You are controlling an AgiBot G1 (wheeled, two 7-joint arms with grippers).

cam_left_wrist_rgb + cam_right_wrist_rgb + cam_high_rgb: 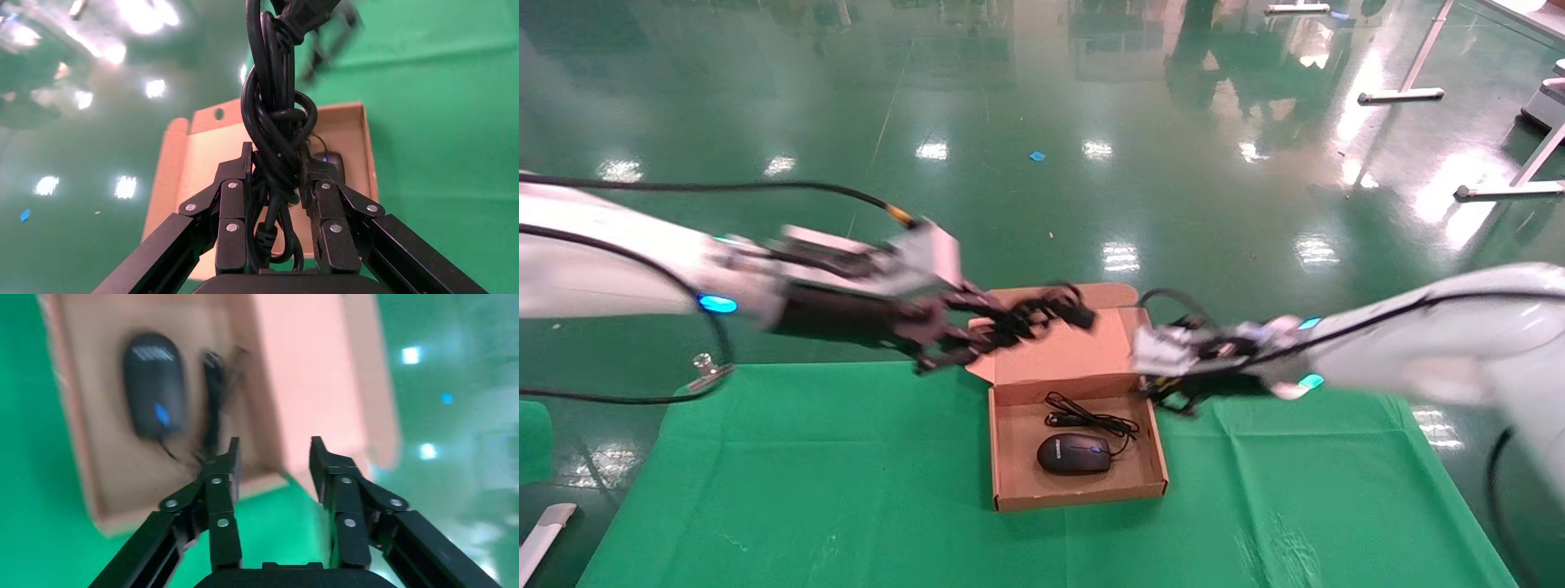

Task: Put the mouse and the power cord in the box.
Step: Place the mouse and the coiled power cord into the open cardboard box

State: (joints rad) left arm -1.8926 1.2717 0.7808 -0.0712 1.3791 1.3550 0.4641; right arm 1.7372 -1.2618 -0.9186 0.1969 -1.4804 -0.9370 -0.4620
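Observation:
The brown cardboard box lies open on the green cloth, its lid raised at the back. Inside rests the black mouse with its thin cable coiled behind it; the right wrist view shows the mouse too. My left gripper hangs over the lid, shut on the bundled black power cord, whose knotted loops fill the gap between the jaws. My right gripper is open and empty beside the box's right wall, its fingers spread.
A green cloth covers the table. A metal clip holds it at the back left corner. Beyond lies shiny green floor with white table legs at the far right.

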